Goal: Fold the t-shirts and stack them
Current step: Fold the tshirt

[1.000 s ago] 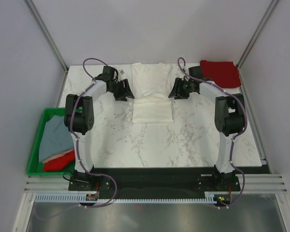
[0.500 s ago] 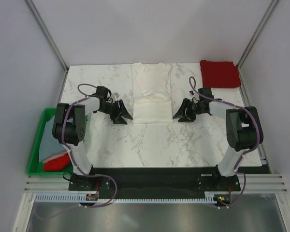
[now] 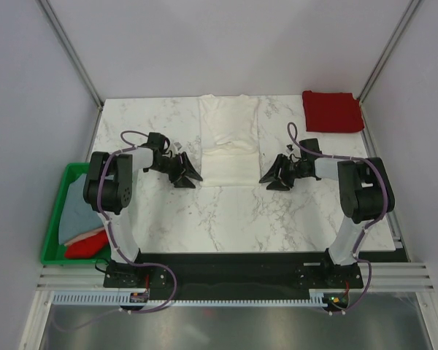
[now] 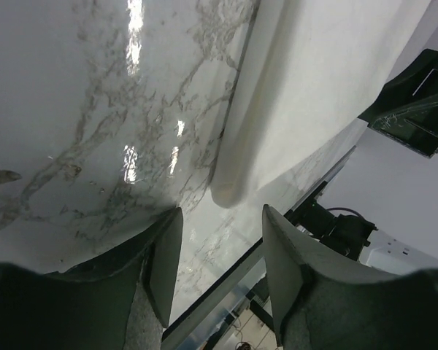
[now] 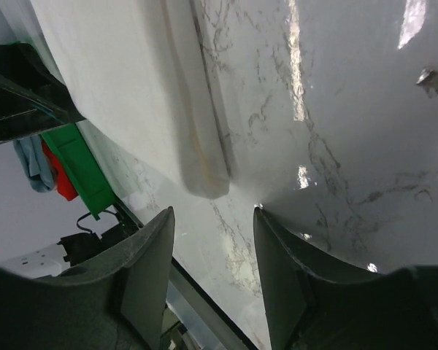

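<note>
A white t-shirt lies partly folded at the table's middle back, its near part doubled over. Its folded edge shows in the left wrist view and in the right wrist view. My left gripper is open and empty, low on the table just left of the shirt's near left corner. My right gripper is open and empty, low just right of the near right corner. A folded dark red t-shirt lies at the back right corner. Grey-blue and bright red shirts lie in the crate.
A green plastic crate stands off the table's left edge. The enclosure's white walls and metal posts close in the back and sides. A black rail runs along the table's near edge.
Both arms swung from the shirt's upper part down toward me to its near corners, then settled slightly lower beside them. The shirt has not moved.
</note>
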Controlling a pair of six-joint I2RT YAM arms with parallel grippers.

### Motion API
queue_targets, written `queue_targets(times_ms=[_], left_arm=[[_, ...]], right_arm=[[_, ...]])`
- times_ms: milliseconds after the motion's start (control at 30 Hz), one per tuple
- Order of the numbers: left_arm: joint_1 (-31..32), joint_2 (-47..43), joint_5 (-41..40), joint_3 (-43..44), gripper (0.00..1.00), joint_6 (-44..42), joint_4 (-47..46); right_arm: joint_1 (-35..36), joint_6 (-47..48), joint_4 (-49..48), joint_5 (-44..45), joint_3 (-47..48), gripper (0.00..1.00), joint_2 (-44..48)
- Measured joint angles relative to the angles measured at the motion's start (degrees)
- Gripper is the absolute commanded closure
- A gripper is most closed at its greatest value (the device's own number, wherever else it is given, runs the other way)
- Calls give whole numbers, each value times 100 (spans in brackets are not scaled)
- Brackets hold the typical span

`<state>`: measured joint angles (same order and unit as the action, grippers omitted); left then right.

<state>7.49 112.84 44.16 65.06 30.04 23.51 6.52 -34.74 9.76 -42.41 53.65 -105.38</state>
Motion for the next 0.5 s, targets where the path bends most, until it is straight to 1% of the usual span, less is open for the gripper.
queue_targets(times_ms=[167, 267, 300, 367, 400, 500], left_arm=[[79, 105, 146, 31, 48, 70, -33], [175, 216, 199, 118, 52, 111, -63], [205, 245, 205, 138, 55, 116, -74], [245, 297, 201, 175, 59, 146, -92], [258, 313, 203, 177, 63, 151, -96], [267, 350, 181, 179, 66, 170, -92]], right_arm=[[-7, -208, -164, -238, 33, 45, -225], [-4, -291, -229, -350, 133, 48, -367], [-4, -315, -245, -385, 164, 48, -413], [-4, -343, -262, -428, 210, 52, -490], [-4, -369, -273, -442, 227, 53, -525], [-4, -455, -315, -520, 278, 57, -634]])
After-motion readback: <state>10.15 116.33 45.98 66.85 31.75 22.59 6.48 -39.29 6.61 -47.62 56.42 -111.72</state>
